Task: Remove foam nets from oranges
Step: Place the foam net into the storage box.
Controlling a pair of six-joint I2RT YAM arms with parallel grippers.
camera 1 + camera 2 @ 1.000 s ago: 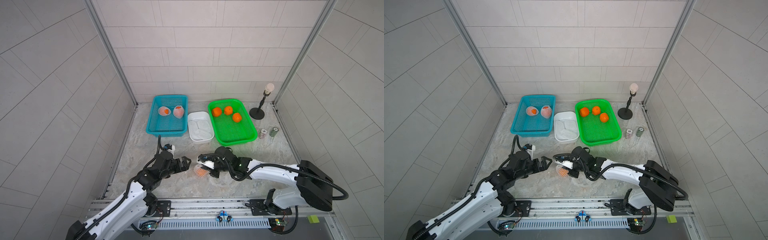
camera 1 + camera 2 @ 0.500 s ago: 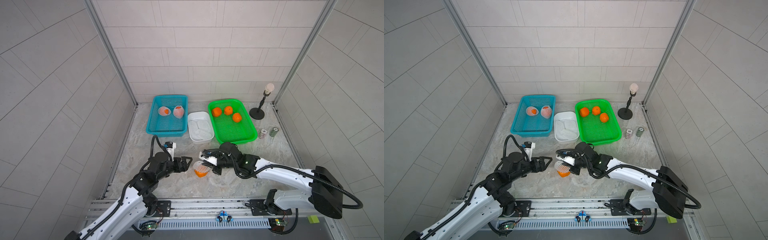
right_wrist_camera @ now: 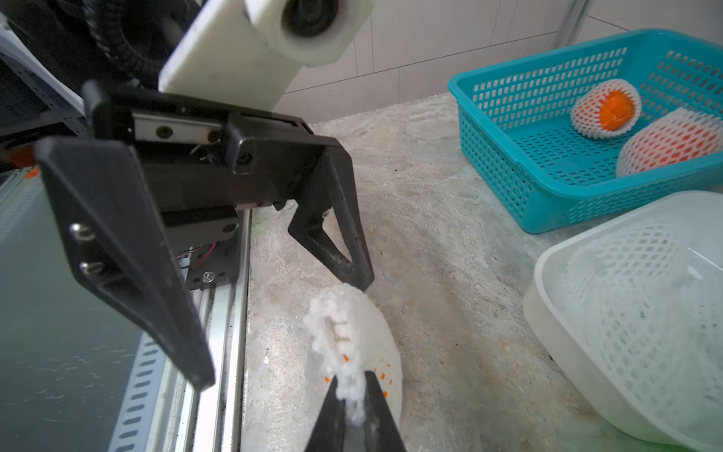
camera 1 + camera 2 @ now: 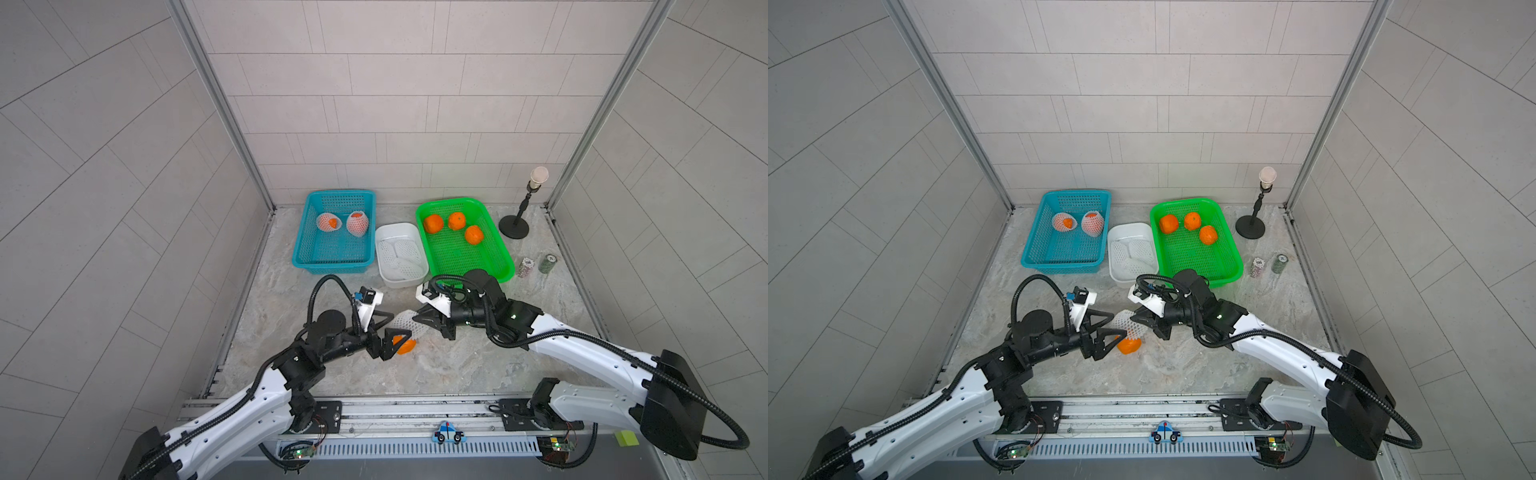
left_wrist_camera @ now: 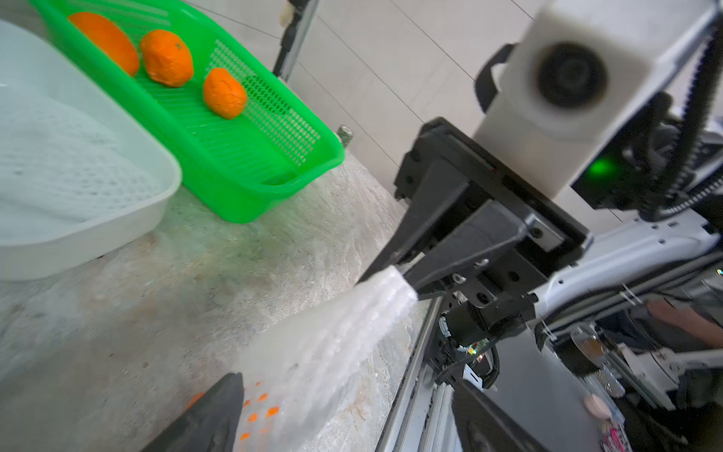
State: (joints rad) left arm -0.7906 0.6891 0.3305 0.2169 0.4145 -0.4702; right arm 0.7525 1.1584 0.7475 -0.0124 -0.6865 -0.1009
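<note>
One orange [image 4: 406,346] lies on the table at front centre, its bare lower part showing below its foam net [image 4: 405,322]. My right gripper [image 4: 417,319] is shut on the net's top end, and the net is stretched between it and the fruit [image 5: 332,332]. In the right wrist view the pinched mesh [image 3: 354,375] runs into the shut jaws. My left gripper [image 4: 388,330] is open, its fingers on either side of the netted orange [image 4: 1128,345]. Two netted oranges [image 4: 328,222] [image 4: 357,222] lie in the blue basket [image 4: 332,266]. Three bare oranges [image 4: 433,223] sit in the green basket [image 4: 494,257].
A white tub [image 4: 384,274] with loose foam nets stands between the two baskets. At the back right are a lamp stand [image 4: 515,227] and two small chip stacks [image 4: 527,267] [image 4: 547,263]. Tiled walls close three sides; the metal rail [image 4: 415,409] runs along the front.
My right gripper has drawn the net up and back, so it is stretched and the orange's lower part is bare. My left gripper has moved in round the orange.
</note>
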